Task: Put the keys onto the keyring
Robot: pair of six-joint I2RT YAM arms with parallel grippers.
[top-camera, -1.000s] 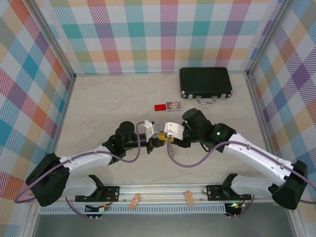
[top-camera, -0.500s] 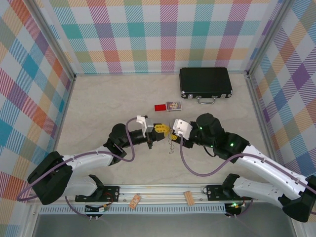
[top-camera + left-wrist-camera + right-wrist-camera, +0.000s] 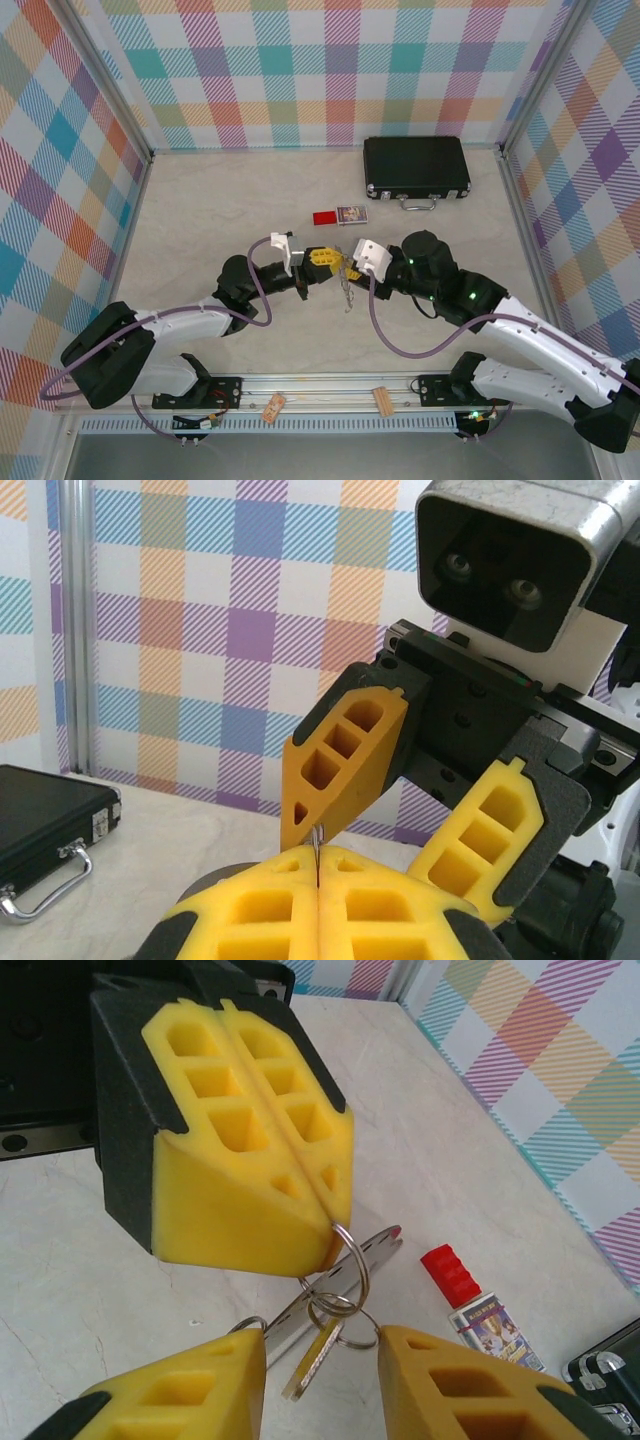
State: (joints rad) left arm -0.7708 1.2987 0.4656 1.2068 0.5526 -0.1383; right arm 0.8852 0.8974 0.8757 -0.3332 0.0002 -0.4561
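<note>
Near the middle of the table (image 3: 200, 220), in the overhead view, the two arms meet head to head. The left gripper (image 3: 325, 1222) fills the upper left of the right wrist view. Its yellow fingers (image 3: 240, 1130) are pressed flat together, and a small ring (image 3: 352, 1255) is pinched at the seam of their tips. Below that ring hangs a cluster of linked rings with the key (image 3: 312, 1358), tan-yellow and tilted, at the lower centre of the frame. A grey metal strip shows there, running aslant behind the rings. It hangs clear of the table.

The right gripper (image 3: 370, 845) faces the left one with its jaws apart. In its own view one finger stands on each side of the hanging key, and whether either touches the rings cannot be told. It grips nothing.

At the upper right of the overhead view a black case (image 3: 416, 166) lies flat. A red piece (image 3: 324, 218) and a small picture card (image 3: 352, 214) lie just above the grippers.
</note>
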